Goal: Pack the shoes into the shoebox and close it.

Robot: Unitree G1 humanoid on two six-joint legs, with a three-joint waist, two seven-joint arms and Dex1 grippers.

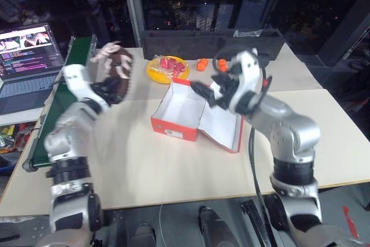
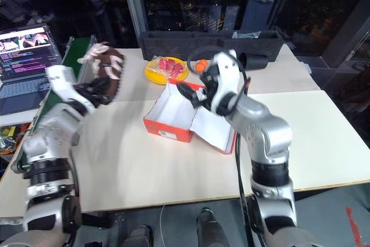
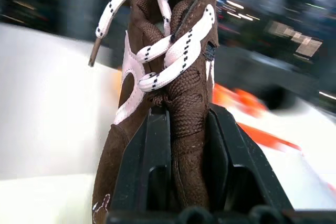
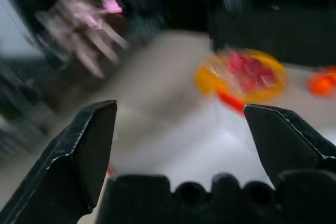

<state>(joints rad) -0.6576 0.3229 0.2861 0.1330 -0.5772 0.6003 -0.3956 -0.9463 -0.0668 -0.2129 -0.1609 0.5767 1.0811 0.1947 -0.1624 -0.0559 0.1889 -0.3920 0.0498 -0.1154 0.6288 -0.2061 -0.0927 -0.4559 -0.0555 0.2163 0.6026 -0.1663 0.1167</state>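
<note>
Setting: pale tabletop point(image 1: 144, 172) before dark windows, with a laptop point(image 1: 26, 65) at the far left edge.
Left claw point(image 1: 111, 88): raised above the tabletop, closed tight on a dark brown shoe point(image 1: 118, 65); white speckled laces point(image 3: 157, 51) hang loose past its fingers point(image 3: 149, 166).
Right claw point(image 1: 202, 91): spread wide and empty, held over the open box.
Shoebox point(image 1: 179, 114): red-orange, white inside, just under the right claw and to the right of the left claw; its lid flap point(image 1: 222, 128) lies open on the tabletop.
Beyond the right claw: a yellow plate point(image 1: 165, 69) of red pieces and small orange fruits point(image 1: 202, 65).
</note>
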